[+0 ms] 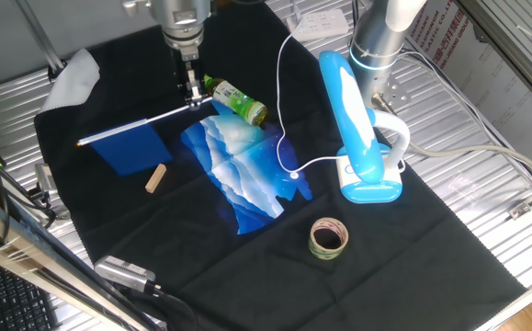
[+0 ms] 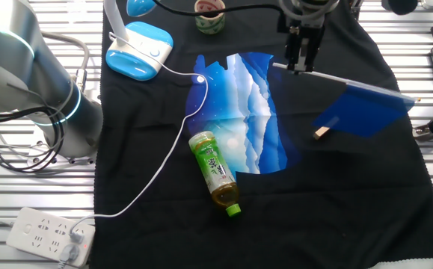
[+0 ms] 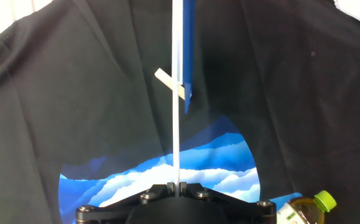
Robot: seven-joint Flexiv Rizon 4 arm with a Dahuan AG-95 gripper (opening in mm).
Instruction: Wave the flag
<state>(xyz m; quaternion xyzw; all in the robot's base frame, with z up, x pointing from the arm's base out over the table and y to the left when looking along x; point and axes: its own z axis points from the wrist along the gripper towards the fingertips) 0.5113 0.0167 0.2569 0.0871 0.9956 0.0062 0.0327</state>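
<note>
The flag [image 1: 132, 147] is a small dark blue cloth on a thin white stick. It hangs above the black cloth, the stick nearly level. My gripper [image 1: 193, 99] is shut on the near end of the stick. In the other fixed view the gripper [image 2: 300, 66] holds the stick at its left end and the flag [image 2: 366, 113] hangs to the right. In the hand view the stick [image 3: 176, 112] runs straight up from the closed jaws of the gripper [image 3: 177, 185], with the blue cloth [image 3: 188, 56] seen edge-on.
A blue-and-white patterned cloth [image 1: 243, 170] lies below the gripper. A green tea bottle [image 1: 236, 100] lies beside it. A small tan wooden block [image 1: 156, 178] lies under the flag. A blue desk lamp [image 1: 362, 138], a white cable [image 1: 284, 110] and a tape roll [image 1: 328, 237] stand to the right.
</note>
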